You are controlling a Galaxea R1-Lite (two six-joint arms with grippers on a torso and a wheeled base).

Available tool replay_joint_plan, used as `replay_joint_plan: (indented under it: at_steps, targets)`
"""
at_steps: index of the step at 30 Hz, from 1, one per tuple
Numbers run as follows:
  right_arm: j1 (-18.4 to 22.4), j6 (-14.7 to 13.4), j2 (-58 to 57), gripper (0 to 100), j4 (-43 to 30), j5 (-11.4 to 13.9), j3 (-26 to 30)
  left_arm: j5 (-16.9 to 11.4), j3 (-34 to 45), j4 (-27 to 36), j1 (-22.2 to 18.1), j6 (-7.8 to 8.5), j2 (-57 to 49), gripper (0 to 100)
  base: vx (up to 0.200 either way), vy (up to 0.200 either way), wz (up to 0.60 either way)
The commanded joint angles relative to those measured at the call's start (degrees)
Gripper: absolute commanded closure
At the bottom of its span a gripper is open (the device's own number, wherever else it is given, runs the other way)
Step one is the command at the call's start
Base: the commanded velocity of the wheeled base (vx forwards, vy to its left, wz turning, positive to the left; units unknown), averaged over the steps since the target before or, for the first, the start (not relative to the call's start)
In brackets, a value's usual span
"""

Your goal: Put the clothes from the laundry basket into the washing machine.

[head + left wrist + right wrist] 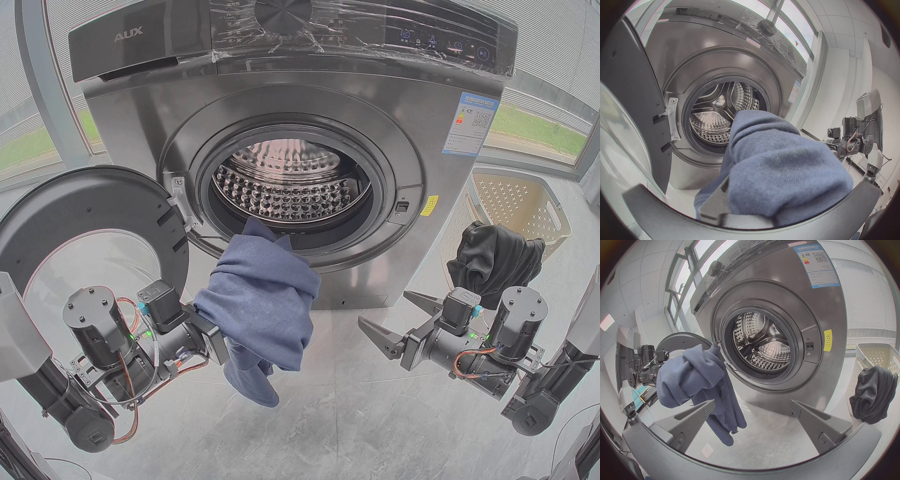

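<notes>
A blue garment (262, 300) hangs bunched from my left gripper (211, 337), which is shut on it just below and in front of the washing machine's open drum (284, 181). In the left wrist view the blue garment (781, 168) covers the fingers and its top reaches the drum's mouth (722, 115). My right gripper (384, 309) is open and empty, low in front of the machine's right side, its fingers wide apart in the right wrist view (751, 404). A black garment (497, 259) is draped over the rim of the cream laundry basket (531, 206).
The round machine door (81, 212) stands swung open to the left, close beside my left arm. The laundry basket (875, 355) leans on the floor right of the machine. Bare grey floor (350, 406) lies between the arms.
</notes>
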State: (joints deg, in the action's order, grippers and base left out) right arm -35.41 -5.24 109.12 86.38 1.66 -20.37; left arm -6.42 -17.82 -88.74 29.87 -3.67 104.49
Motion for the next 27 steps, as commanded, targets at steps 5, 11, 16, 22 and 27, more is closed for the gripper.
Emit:
replay_joint_plan:
  at_steps: [5,11,16,22,27]
  targets:
    - [-0.5,0.0,0.3,0,0.0,-0.1,0.0,-0.1,-0.3,0.0,-0.1,-0.11,0.2,100,0.000,0.000,0.00]
    - [-0.5,0.0,0.3,0,0.0,-0.1,0.0,-0.2,-0.4,0.0,-0.1,-0.11,0.3,100,0.167,0.000,0.00]
    - [-0.6,0.0,0.3,0,0.0,-0.1,0.0,-0.2,-0.3,0.0,0.4,-0.02,0.9,100,0.040,0.000,0.00]
    - [-0.6,-0.1,0.3,0,0.0,-0.1,0.0,-0.2,-0.5,0.0,0.8,-0.11,1.6,100,0.033,0.000,0.00]
    - [-1.1,-0.1,0.3,0,0.0,-0.1,0.0,-0.2,-0.3,0.0,0.9,-0.11,1.7,100,0.200,0.000,0.00]
